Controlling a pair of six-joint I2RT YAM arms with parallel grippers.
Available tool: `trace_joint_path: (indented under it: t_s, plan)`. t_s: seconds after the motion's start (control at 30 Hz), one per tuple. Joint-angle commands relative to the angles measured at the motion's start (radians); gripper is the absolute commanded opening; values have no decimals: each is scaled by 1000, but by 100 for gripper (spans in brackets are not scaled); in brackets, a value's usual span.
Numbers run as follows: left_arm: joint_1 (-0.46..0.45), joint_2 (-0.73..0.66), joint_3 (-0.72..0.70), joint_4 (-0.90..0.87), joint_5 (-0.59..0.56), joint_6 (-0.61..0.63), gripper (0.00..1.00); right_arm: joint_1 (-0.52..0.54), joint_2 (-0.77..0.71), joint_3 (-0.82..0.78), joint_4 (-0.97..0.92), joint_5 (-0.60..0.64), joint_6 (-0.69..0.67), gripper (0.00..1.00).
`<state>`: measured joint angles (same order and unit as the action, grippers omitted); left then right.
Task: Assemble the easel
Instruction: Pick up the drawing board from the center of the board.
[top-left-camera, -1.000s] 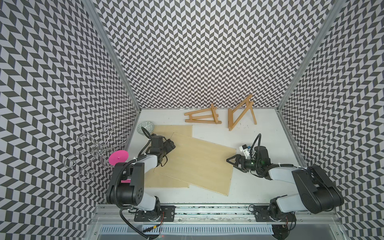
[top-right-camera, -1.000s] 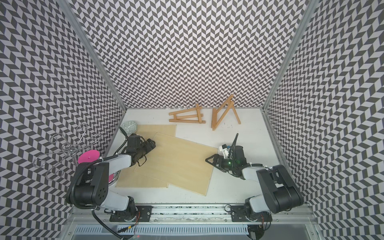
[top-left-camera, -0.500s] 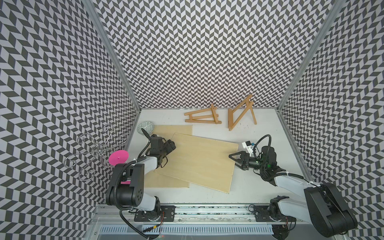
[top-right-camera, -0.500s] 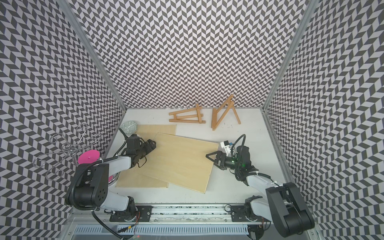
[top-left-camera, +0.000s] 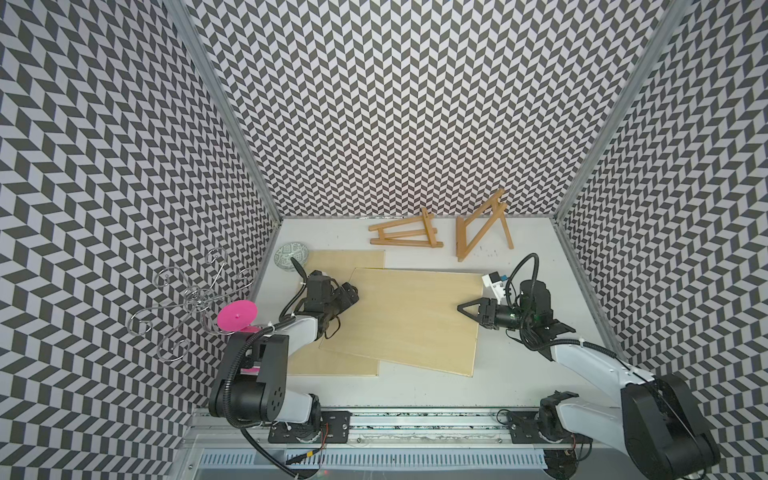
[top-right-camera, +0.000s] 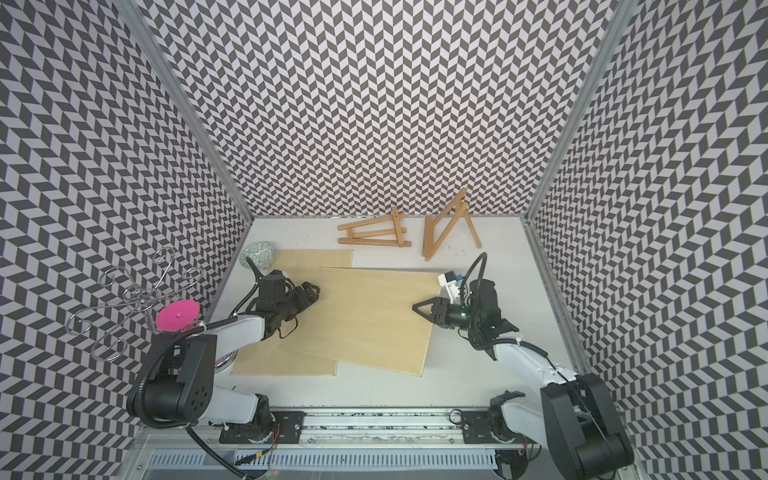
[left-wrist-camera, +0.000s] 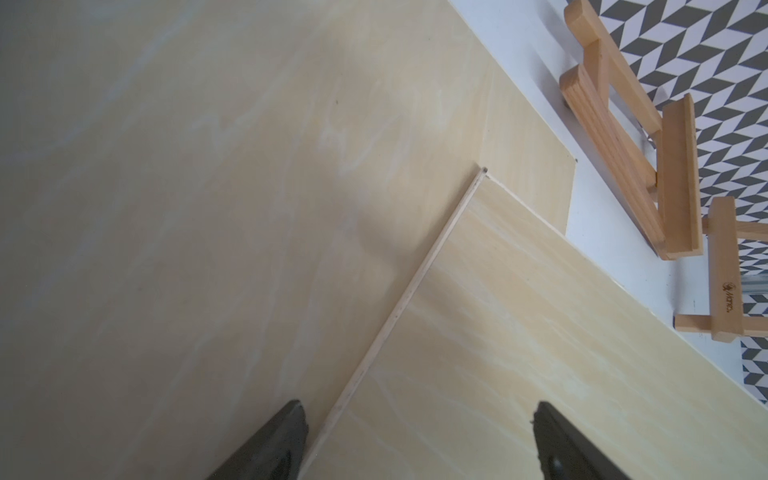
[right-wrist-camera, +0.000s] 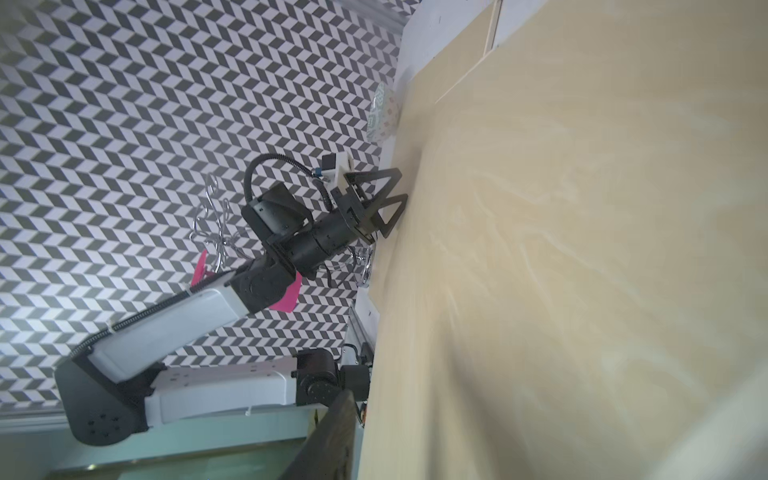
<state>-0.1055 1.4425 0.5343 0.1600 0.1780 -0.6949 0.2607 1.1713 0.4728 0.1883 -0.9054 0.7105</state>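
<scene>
Now right end effector sits at upper board's right edge, jaws narrower than a second ago; grip cannot be told. Board has swung squarer. Left end effector released, straddling its opposite edge. Easels sit untouched at desk's back; assembly unstarted.

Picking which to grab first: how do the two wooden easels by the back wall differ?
The left easel lies flat; the right easel stands raised, its tip up before the back wall. The left easel's rails lie close together; the right easel's legs spread into a triangle. Both are light wood.
</scene>
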Motion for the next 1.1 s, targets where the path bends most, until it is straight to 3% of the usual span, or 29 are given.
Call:
trace_joint_path:
  t_s: [0.0,0.13,0.37,0.6,0.73,0.93,1.07]
  plan:
    - [-36,4,-27,-150,91,-43,86,22,-47,77,-39,27,-129,38]
    - [-40,-16,-20,-153,90,-44,86,23,-69,102,-93,65,-170,20]
    - [-47,-73,45,-196,36,-24,88,38,-132,165,-184,187,-292,1]
    - [-53,-198,173,-245,-39,33,92,39,-214,229,-188,270,-352,0]
    - [-54,-265,266,-273,-95,92,94,39,-250,239,-93,260,-365,0]
    - [-58,-329,393,-265,-85,245,94,50,-282,242,48,265,-402,0]
    - [-70,-370,425,-190,-42,275,94,93,-292,217,151,300,-439,0]
